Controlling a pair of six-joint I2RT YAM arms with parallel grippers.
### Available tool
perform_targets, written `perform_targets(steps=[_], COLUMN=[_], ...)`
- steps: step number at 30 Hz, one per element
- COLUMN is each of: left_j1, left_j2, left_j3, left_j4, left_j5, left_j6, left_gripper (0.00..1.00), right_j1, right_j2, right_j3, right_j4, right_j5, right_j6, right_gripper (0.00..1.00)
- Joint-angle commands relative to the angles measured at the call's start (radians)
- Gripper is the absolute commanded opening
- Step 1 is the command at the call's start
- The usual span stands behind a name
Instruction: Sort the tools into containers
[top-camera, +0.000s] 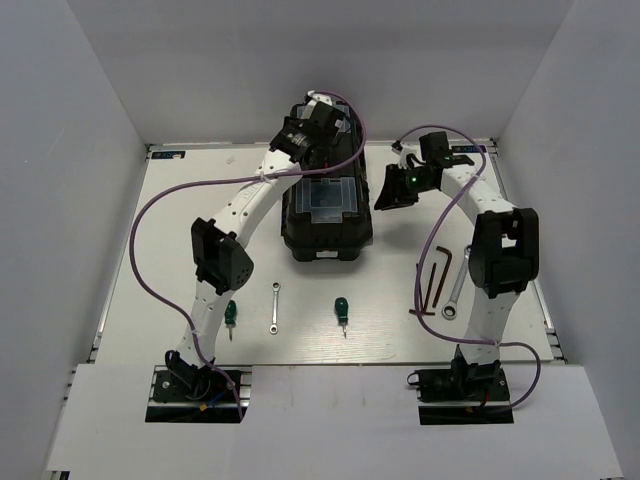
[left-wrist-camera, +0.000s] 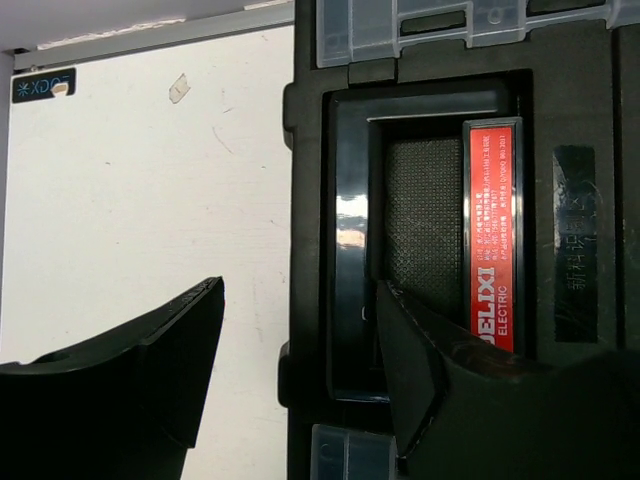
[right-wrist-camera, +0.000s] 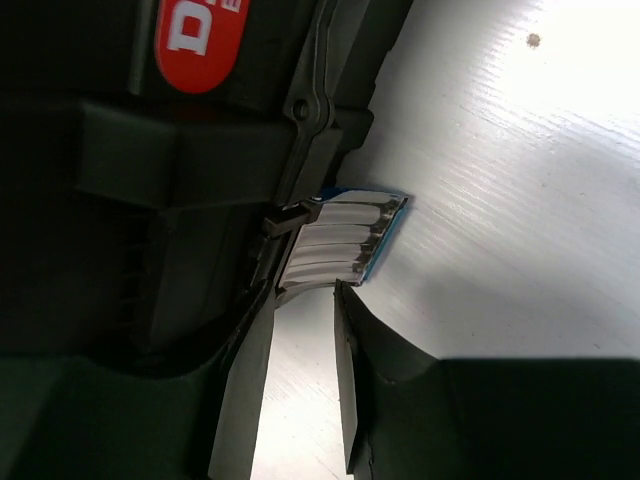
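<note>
Overhead: left gripper (top-camera: 318, 125) above the far end of the black toolbox (top-camera: 328, 215), right gripper (top-camera: 392, 195) at its right wall. Much nearer the bases than either gripper, 2 green screwdrivers (top-camera: 231, 315), 2 wrenches (top-camera: 274, 307) and 3 hex keys (top-camera: 432, 285) loose on the table (top-camera: 180, 220). Left wrist: fingers (left-wrist-camera: 150, 380) spread wide, grasping nothing, 1 over bare table, the other over the handle (left-wrist-camera: 350, 240) beside the red label (left-wrist-camera: 492, 240). Right wrist: jaws parted, nothing between them, flat, ribbed silver item (right-wrist-camera: 335, 240) just beyond the tips.
</note>
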Motion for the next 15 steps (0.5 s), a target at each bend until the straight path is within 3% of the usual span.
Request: perform_targets(steps=[1, 15], left_j1=[0.008, 0.008], left_j2=[-0.077, -0.046], left_j3=[0.005, 0.005], left_j4=[0.004, 0.035], left_j5=[0.044, 0.103], left_j6=[-0.002, -0.002], left_gripper=[0.72, 0.72], right_j1=[0.01, 0.017], right_j2=[0.017, 0.05], right_j3=[0.036, 0.047], right_j4=[-0.016, -0.029], right_j5=[0.036, 0.053], right_j6=[-0.004, -0.019], right_gripper=[0.36, 0.38])
